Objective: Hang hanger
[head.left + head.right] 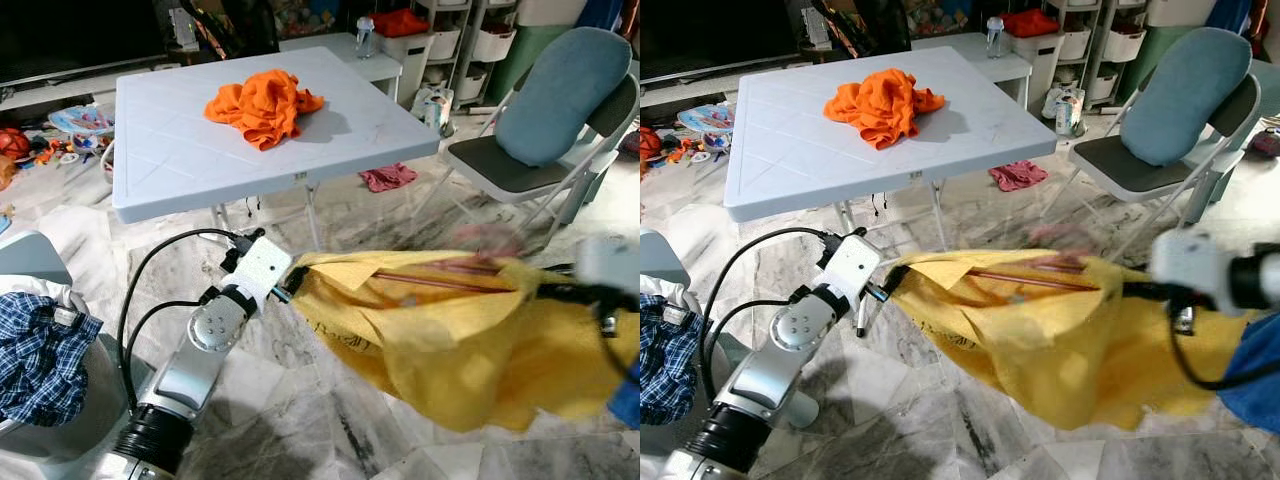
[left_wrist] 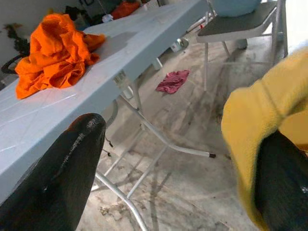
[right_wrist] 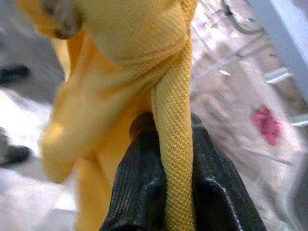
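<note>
A yellow garment point(image 1: 450, 350) hangs stretched between my two grippers above the marble floor. Inside its open top lies a reddish-brown hanger point(image 1: 440, 281), partly wrapped by the cloth; a blurred pinkish part of it sticks up at the top edge. My left gripper point(image 1: 292, 280) is at the garment's left end. Its two black fingers point(image 2: 72, 163) stand wide apart, and yellow cloth drapes over one of them. At the garment's right end, my right gripper point(image 1: 1140, 291) is shut on a strip of the yellow mesh fabric point(image 3: 175, 144).
A white folding table point(image 1: 180, 150) with an orange garment point(image 1: 262, 105) stands just ahead. A folding chair point(image 1: 520, 165) with a blue cushion is at the right. A pink cloth point(image 1: 388, 177) lies on the floor. A basket of plaid cloth point(image 1: 35, 350) sits at my left.
</note>
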Controlling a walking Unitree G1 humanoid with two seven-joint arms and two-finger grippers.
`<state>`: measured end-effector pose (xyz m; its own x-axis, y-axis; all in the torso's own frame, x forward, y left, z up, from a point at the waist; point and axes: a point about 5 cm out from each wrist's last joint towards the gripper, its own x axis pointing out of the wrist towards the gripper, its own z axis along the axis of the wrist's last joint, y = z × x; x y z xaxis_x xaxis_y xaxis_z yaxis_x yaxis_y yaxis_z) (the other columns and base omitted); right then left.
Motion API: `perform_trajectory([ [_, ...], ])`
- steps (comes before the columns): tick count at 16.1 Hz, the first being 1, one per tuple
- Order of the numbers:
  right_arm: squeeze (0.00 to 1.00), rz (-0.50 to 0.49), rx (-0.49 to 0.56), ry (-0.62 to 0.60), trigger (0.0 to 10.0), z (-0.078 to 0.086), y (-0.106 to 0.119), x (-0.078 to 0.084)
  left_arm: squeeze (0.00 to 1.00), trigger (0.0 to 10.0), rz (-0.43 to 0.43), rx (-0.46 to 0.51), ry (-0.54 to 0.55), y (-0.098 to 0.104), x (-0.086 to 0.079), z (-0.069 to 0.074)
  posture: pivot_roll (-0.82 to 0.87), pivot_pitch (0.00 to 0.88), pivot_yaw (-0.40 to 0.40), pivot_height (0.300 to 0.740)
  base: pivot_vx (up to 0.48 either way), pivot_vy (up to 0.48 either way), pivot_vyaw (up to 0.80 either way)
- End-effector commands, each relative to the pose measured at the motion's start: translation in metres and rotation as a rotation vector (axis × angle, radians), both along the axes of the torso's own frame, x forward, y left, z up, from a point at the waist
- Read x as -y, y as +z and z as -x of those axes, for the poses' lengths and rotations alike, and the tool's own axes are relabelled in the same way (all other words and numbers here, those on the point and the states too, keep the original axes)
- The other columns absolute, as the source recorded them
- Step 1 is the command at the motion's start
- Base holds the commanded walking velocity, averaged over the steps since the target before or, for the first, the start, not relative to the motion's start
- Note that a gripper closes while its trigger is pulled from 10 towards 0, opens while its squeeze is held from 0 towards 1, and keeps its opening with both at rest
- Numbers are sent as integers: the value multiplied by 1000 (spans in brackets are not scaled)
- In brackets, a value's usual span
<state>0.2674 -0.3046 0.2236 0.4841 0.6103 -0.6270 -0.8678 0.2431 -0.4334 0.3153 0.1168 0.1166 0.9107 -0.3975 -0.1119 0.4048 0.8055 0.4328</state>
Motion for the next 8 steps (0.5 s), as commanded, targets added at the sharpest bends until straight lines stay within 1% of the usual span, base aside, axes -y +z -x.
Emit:
perform_trajectory([
  [1,0,-64,30,6,10000,7,27,7,0,10000,-27,-36,83,-5,-24,-4,-137,0,10,740,0,0,0],
  [2,0,-83,21,21,10000,9,30,6,0,10000,-24,-39,84,-5,-25,-5,-144,0,12,740,0,0,0],
  [4,0,-161,-52,71,10000,17,29,1,0,10000,-20,-48,82,-5,-26,-8,-148,0,12,740,0,0,0],
  [5,0,-193,-100,94,10000,23,29,-2,0,10000,12,-61,86,-4,-27,-9,-148,0,14,740,0,0,0],
  [6,0,-189,-139,113,10000,28,28,-3,0,10000,51,-77,94,-3,-28,-10,-147,0,14,740,0,0,0],
  [7,0,-153,-166,124,10000,31,26,-2,0,10000,75,-86,102,-3,-30,-11,-148,0,14,740,0,0,0],
  [8,0,-92,-190,126,10000,35,22,1,0,10000,91,-86,106,-2,-32,-12,-149,0,14,740,0,0,0],
])
